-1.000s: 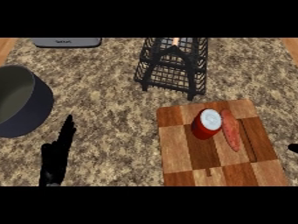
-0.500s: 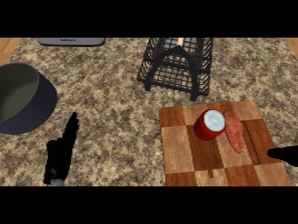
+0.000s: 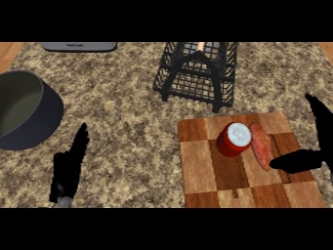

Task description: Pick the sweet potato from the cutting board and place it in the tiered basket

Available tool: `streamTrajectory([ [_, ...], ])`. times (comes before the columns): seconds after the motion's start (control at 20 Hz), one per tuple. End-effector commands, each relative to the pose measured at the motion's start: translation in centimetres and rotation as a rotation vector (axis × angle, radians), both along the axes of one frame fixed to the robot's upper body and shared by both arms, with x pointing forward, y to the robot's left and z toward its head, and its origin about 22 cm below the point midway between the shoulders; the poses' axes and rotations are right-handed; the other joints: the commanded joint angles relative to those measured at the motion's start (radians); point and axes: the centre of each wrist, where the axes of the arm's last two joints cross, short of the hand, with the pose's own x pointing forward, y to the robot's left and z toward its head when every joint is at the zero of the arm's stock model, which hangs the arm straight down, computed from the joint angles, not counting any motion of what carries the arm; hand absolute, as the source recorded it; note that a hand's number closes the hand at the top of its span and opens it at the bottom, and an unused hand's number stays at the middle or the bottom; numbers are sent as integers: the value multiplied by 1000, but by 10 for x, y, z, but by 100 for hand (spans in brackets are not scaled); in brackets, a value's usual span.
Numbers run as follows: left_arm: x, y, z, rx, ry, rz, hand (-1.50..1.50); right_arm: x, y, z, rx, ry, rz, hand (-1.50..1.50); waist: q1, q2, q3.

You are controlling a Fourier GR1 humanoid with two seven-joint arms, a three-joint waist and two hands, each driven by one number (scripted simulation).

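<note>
At lower right, the rectangular patchwork-brown wooden cutting board (image 3: 205, 168) looks smooth, faintly satin. The speckled beige stone-like counter (image 3: 126, 122) looks grainy. Upper centre, the black tiered basket (image 3: 197, 80) is thin matt wire. At left, the round dark-grey pot (image 3: 45, 122) looks matt metal.

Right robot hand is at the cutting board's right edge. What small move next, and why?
Probably slide the right robot hand a little left so thumb and fingers bracket the sweet potato. The hand is open, holding nothing, thumb pointing at the potato's near end. The red can crowds the potato's left side on the cutting board, so coming from the right looks safest.
</note>
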Motion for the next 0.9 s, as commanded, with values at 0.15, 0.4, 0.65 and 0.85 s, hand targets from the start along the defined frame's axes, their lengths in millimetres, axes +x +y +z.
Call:
streamTrajectory([
  [0.15,-10,-1,-10,-1,25,9,0,11,20,-13,-111,212,-68,-150,-2,0,-1],
  [0.4,-19,-2,-11,16,18,2,0,30,34,-14,-45,196,-61,-150,-3,-1,-1],
  [0.65,-18,4,4,-3,6,1,0,35,46,-27,-59,261,-47,-150,0,-2,0],
  [0.85,-9,1,1,1,10,-18,0,42,45,-47,-100,371,-59,-150,-1,0,-1],
])
